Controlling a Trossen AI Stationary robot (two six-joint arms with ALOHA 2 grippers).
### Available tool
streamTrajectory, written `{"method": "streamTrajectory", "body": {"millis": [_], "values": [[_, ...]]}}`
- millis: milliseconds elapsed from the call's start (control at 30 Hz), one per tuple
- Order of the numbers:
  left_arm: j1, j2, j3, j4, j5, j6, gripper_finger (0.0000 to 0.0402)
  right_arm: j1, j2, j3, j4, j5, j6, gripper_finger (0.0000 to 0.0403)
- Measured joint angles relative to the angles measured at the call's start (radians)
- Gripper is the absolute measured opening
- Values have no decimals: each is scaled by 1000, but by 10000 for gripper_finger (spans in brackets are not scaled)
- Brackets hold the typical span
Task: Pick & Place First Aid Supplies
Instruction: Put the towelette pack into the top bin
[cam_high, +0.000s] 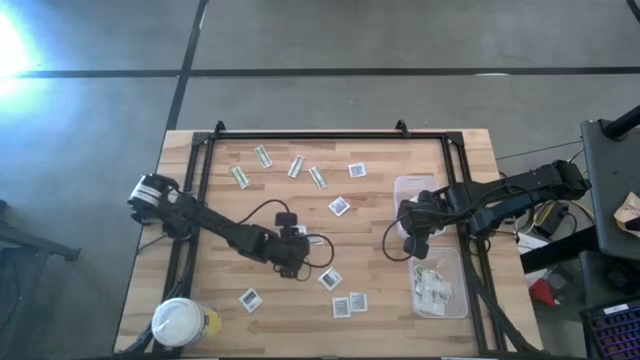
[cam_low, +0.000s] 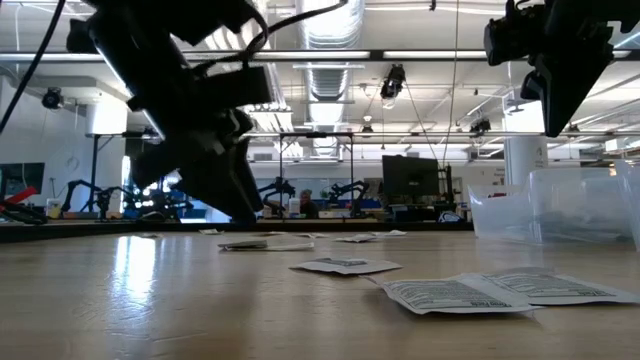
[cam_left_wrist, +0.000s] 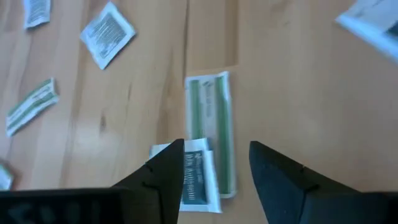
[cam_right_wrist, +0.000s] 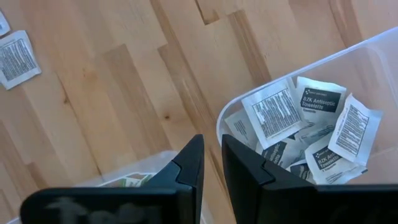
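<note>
On the wooden surface (cam_high: 380, 200) the high view shows four narrow green-and-white strips (cam_high: 263, 155) in a loose row near the far edge and six square white packets (cam_high: 339, 206) lying loose: one near the far edge, one mid-surface, one near the left front, and three clustered at the front centre. One more strip (cam_left_wrist: 211, 124) and one square packet (cam_left_wrist: 198, 180) lie overlapping beneath the left gripper (cam_left_wrist: 214, 168); from above that arm largely hides them.

Two clear plastic tubs (cam_high: 440, 285) stand on the right side. The nearer one holds a heap of green-and-white strips, overlapping too much to count; the farther tub (cam_high: 412, 186) is partly covered by the right arm, and its contents are hard to make out. A white-lidded jar (cam_high: 180, 322) sits at the front left corner.

The left gripper is low over the overlapping pair, its jaws spread and holding nothing. The right gripper (cam_right_wrist: 211, 165) is between the two tubs, its jaws nearly together with nothing between them.
</note>
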Motion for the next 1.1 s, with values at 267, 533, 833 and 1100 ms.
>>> {"method": "streamTrajectory", "body": {"millis": [267, 533, 833, 1100], "values": [[43, 77, -1, 9, -24, 5, 172, 0, 0, 0, 3, 0, 0, 54], [75, 93, 1, 0, -33, -22, 167, 0, 1, 0, 3, 0, 0, 54], [164, 91, -19, -29, 64, -40, 98, 0, 1, 0, 3, -2, 0, 54], [215, 92, -54, -39, 95, -17, 11, 0, 1, 0, 3, -5, 0, 54]]}}
